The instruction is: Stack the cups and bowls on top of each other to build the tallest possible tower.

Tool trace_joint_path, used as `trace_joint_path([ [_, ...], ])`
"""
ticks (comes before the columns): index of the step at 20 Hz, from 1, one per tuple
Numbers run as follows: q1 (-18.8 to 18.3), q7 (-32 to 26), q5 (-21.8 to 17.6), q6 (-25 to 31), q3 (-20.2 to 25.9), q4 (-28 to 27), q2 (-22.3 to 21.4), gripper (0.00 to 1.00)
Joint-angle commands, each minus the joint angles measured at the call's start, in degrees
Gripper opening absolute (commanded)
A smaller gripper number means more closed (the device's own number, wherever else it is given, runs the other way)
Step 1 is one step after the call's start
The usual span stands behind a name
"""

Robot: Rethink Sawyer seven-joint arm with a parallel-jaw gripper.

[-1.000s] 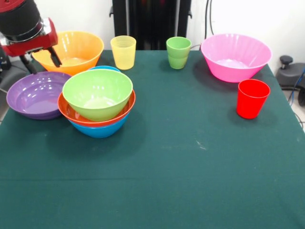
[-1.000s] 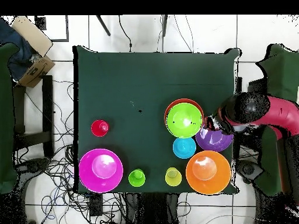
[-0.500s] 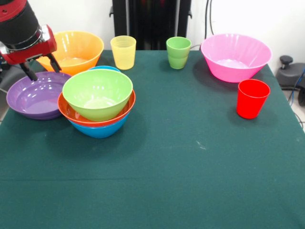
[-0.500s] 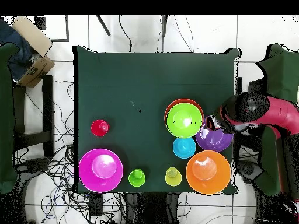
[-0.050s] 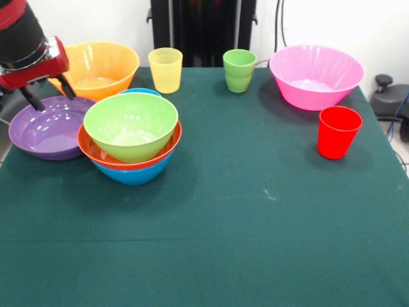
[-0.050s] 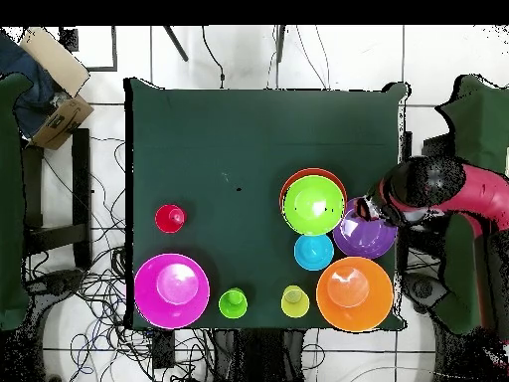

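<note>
Front view, left to right. The gripper (image 5: 45, 97) hangs at the far left, above the near side of the purple bowl (image 5: 48, 128). Its two black fingers (image 5: 28, 100) are spread apart and nothing is between them. One tip is over the rim's outer side, the other over the bowl's inside, so the rim lies directly under the gap. I judge this is the relation the next move turns on: a short drop straight down would put the rim between the fingers. The bowl is round, so no long axis matters; only the rim's edge line does. There is one arm only.

The purple bowl is wide, shallow and glossy, it sits upright on the table (image 5: 255, 211) and is empty. Behind it stands the yellow-orange bowl (image 5: 101, 67), also empty.

Next to the right is the tower (image 5: 131, 137): green bowl nested in red-orange, in a blue one, three levels so far. It touches or nearly touches the purple bowl. A small blue bowl (image 5: 139, 93) peeks out behind it.

Further right, at the back: yellow cup (image 5: 165, 70), then green cup (image 5: 239, 70), then the big pink bowl (image 5: 316, 75). The red cup (image 5: 338, 132) stands alone near the right edge.

Overhead view agrees: gripper (image 6: 360, 211) at the purple bowl's (image 6: 366, 233) rim.
</note>
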Motion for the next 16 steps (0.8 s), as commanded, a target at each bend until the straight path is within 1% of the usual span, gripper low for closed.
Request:
trace_joint_path([
  [1,0.1,-23.9,-2.6,7.5,1.4,-4.8,0.3,1.00],
  [8,-0.5,-26.2,-3.2,9.1,1.6,-6.6,0.3,1.00],
  [16,-0.7,-25.6,-4.3,4.5,0.5,-5.9,2.1,1.00],
])
